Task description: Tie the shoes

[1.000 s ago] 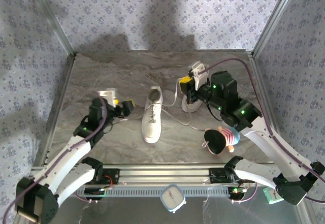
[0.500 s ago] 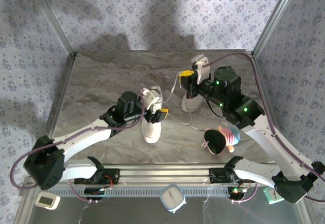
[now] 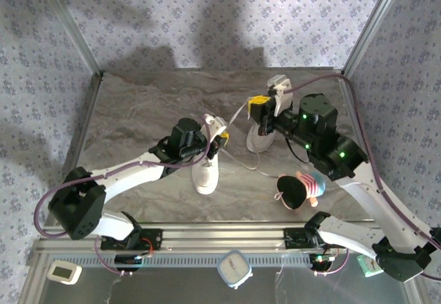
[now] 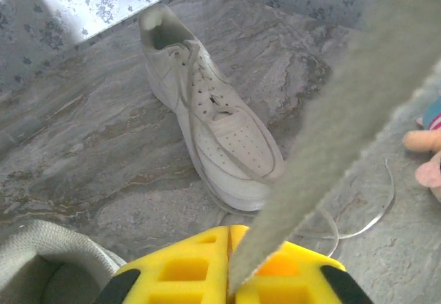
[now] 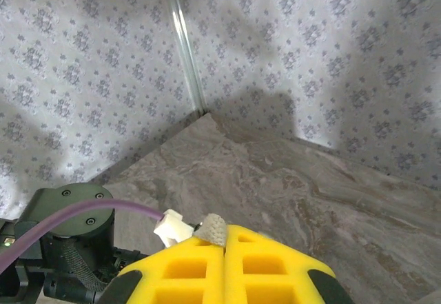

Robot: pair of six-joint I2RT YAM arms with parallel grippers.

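Observation:
Two white shoes lie mid-table: the left shoe (image 3: 205,173) under my left arm and the right shoe (image 3: 259,140), partly hidden by my right arm. A white lace (image 3: 238,116) stretches taut between my two grippers. My left gripper (image 3: 222,137) hovers at the left shoe's top, shut on the lace (image 4: 331,125), which rises up and to the right from its yellow fingers (image 4: 193,262). My right gripper (image 3: 258,101) is raised behind the right shoe, shut on the lace's end (image 5: 213,229). The left wrist view looks across at the right shoe (image 4: 213,121).
A black-and-pink plush toy (image 3: 301,189) lies near the front right, close to my right arm. A loose lace (image 3: 242,160) curls on the marble table (image 3: 138,111) between the shoes. Patterned walls enclose the back and both sides.
My left arm swung in from the left side to the left shoe, and its open jaws closed on the lace. My right gripper drifted slightly back and right, still holding the lace end.

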